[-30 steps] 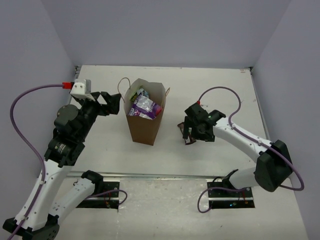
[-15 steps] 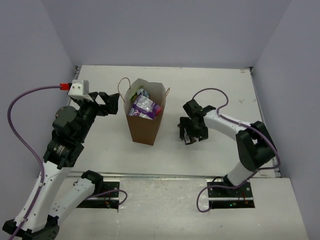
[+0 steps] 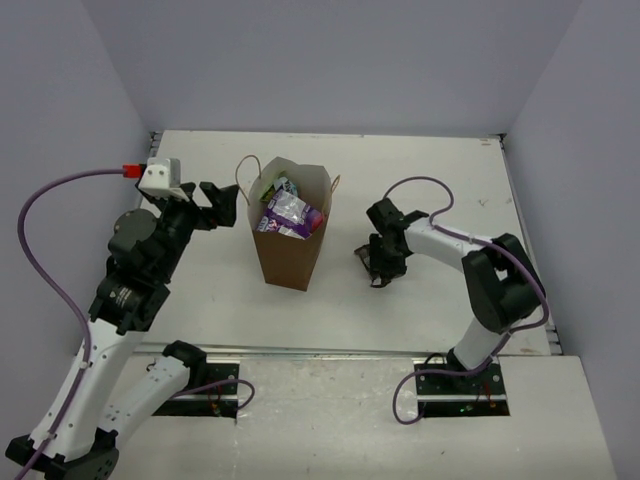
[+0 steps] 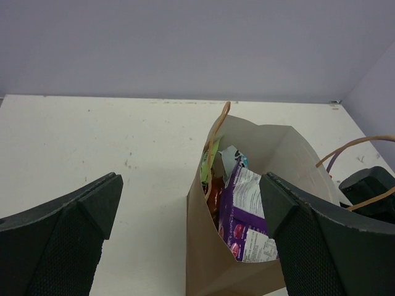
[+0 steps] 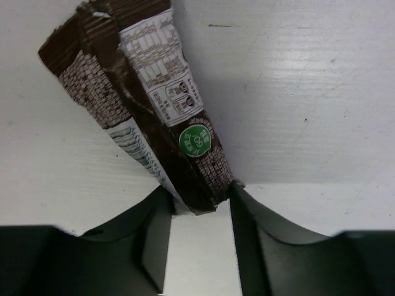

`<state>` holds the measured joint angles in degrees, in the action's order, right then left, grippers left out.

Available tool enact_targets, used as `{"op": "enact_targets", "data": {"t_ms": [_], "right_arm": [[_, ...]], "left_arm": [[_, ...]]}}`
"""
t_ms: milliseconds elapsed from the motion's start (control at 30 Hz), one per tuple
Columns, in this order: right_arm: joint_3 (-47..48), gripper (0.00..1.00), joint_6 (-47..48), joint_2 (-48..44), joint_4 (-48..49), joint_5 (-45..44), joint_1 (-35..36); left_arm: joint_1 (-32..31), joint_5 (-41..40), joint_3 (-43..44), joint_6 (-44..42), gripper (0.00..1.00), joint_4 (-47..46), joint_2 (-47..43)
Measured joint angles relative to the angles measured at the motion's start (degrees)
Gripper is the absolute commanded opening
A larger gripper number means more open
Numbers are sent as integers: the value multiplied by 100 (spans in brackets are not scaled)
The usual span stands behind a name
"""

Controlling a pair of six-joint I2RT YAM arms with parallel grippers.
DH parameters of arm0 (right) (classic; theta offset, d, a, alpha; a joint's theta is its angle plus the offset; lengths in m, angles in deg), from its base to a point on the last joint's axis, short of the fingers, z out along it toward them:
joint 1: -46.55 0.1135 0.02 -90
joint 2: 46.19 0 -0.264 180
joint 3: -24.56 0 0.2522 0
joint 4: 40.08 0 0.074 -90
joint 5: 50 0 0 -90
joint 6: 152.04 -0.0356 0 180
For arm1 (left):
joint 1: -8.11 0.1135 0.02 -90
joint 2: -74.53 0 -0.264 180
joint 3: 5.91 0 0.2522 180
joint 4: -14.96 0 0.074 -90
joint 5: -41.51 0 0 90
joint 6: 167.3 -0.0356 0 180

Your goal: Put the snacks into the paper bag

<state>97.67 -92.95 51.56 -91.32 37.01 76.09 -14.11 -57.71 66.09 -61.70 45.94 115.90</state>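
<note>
The brown paper bag (image 3: 288, 255) stands upright at mid-table, open at the top, with a purple packet (image 3: 291, 211) and other snacks inside. In the left wrist view the paper bag (image 4: 225, 262) shows that purple packet (image 4: 245, 206) next to red and green wrappers. My left gripper (image 3: 222, 204) hangs open just left of the bag's rim, holding nothing. To the right of the bag, a dark brown snack packet (image 5: 151, 102) with a white label lies on the table. My right gripper (image 5: 199, 202) points down, both fingers pressing the packet's near end.
White table (image 3: 420, 180) enclosed by grey walls on three sides. The bag's thin loop handles (image 4: 361, 145) stick up near the left gripper's right finger. The right arm's cable (image 3: 430, 190) loops above the table behind the right gripper.
The right gripper has dropped onto the brown packet and narrowed its jaws from wide open onto the packet's end. The left arm and the bag have not moved.
</note>
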Motion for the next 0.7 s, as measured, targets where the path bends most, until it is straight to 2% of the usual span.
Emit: {"op": "enact_targets", "data": {"t_ms": [33,133,233,533,700], "right_arm": [[-33,25,-13,-7,44,0,-7],[-192,12,-94,-155,201,4,-22],[-407,7,-173,-437,232,4,-22],[-444,8,-472,-1779,-256,11,-24],[592,8,-396,-2457,-802,-50,17]], "left_arm": [[0,2,0,-9,100,0,24],[0,2,0,-20,100,-4,76],[0,7,0,-20,100,-7,142],[0,70,0,-20,100,-52,214],[0,133,0,-15,100,-101,205]]}}
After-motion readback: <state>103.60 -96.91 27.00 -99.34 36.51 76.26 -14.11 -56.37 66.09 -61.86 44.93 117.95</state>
